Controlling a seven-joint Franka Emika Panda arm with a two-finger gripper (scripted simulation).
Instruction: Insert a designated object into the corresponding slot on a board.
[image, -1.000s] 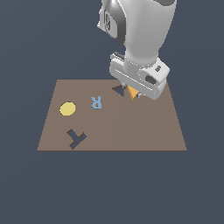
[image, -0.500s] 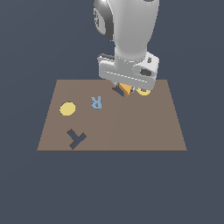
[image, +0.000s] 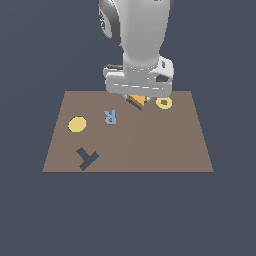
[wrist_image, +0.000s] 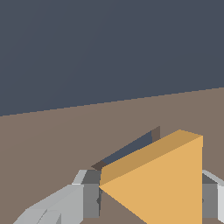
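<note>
Between gripper (wrist_image: 144, 197) fingers, orange triangle (wrist_image: 164, 179) over slot (wrist_image: 131, 151).

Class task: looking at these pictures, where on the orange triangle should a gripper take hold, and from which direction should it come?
Grip the orange triangle across two opposite thin edges, coming from above: it is a flat prism, and the gripper has a finger on either side, above the board.

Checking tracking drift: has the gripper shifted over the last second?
Yes. The gripper has shifted toward the exterior view's left, closer to the blue letter R, uncovering a yellow ring on the board.
</note>
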